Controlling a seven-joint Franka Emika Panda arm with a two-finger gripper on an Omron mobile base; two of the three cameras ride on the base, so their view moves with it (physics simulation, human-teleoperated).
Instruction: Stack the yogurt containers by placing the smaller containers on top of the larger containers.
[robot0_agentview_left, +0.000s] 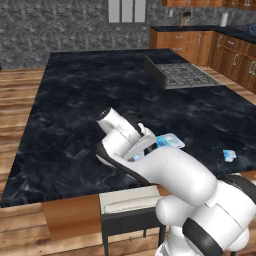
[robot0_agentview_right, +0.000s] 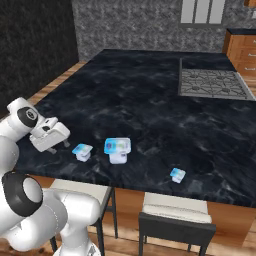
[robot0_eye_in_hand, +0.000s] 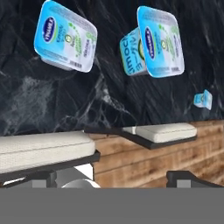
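Note:
Three yogurt containers stand on the black marble counter (robot0_agentview_right: 150, 100) near its front edge. The larger container (robot0_agentview_right: 118, 148), a wide white tub with a light-blue lid, is in the middle (robot0_agentview_left: 170, 141) (robot0_eye_in_hand: 158, 42). One smaller container (robot0_agentview_right: 82, 151) sits just left of it (robot0_eye_in_hand: 65, 36). Another smaller container (robot0_agentview_right: 177, 175) stands apart to the right (robot0_agentview_left: 229, 155) (robot0_eye_in_hand: 203, 99). My gripper (robot0_agentview_right: 57, 146) hangs open at the counter's front left, a short way left of the near small cup, with nothing between its fingers.
A cooktop (robot0_agentview_right: 212, 82) is set into the counter's far right. Two white-cushioned stools (robot0_agentview_right: 82, 191) (robot0_agentview_right: 176, 207) stand under the front edge. Wooden cabinets (robot0_agentview_left: 200, 42) line the back right wall. My own arm hides part of the counter in the left base view.

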